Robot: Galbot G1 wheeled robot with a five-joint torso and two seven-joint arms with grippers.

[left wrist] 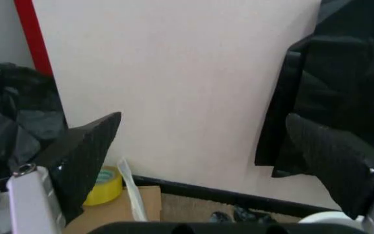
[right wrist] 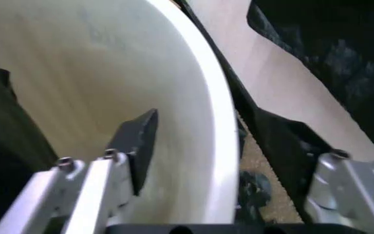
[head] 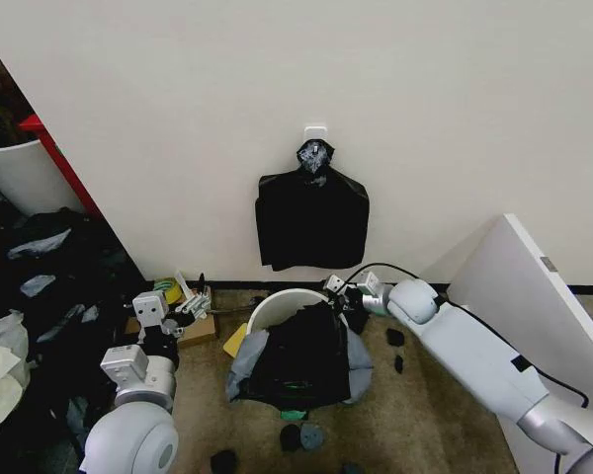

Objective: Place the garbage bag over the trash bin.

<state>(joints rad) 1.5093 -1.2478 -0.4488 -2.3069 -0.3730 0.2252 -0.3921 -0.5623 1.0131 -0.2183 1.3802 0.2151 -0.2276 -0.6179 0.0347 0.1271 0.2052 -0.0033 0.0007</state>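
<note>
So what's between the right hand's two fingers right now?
The bin's white rim: in the right wrist view, one finger sits inside the bin and the other outside it, with the right hand open.

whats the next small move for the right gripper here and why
Probably close the right gripper: its open jaws straddle the bin's rim, one finger inside, one outside. The black bag drapes over the bin's near side while the far rim looks bare. The left gripper waits open beside it.

A bunch of black bags [head: 312,219] hangs on the wall above the white bin
</note>
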